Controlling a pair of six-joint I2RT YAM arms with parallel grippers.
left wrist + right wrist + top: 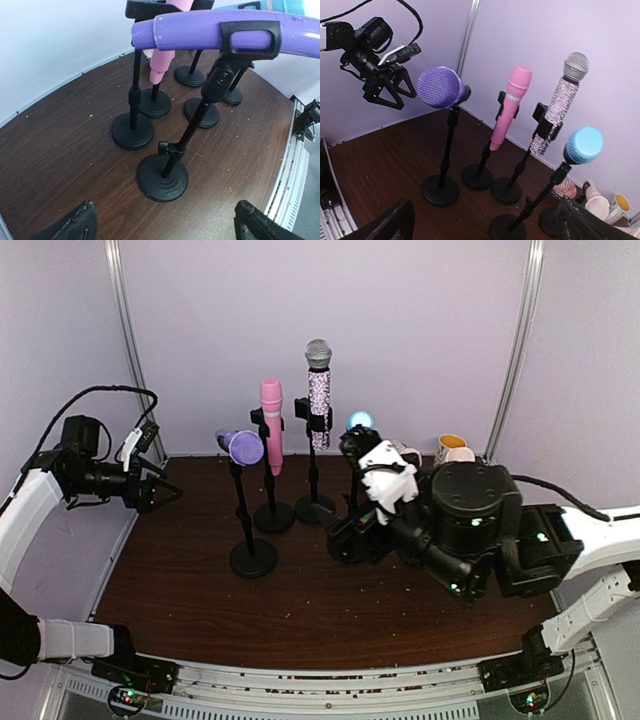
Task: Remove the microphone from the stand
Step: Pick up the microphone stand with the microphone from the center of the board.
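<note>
Four microphones stand in black clips on stands: a purple microphone (240, 446) lying level, a pink microphone (272, 425), a glittery silver microphone (319, 395) and a blue-headed microphone (359, 421). My left gripper (165, 490) hangs open at the left, apart from the purple one, pointing toward it. In the left wrist view the purple microphone (200, 30) sits in its clip (250, 40) above the stand base (163, 178), ahead of my left gripper (165, 225). My right gripper (355, 495) is open beside the blue microphone's stand (540, 200); the right wrist view shows nothing between its fingers.
Cups (452, 448) sit at the back right corner, also seen behind the stands (600, 205). The stand bases (253, 558) crowd the table's middle. White walls close the back and sides. A metal rail (330, 685) runs along the near edge.
</note>
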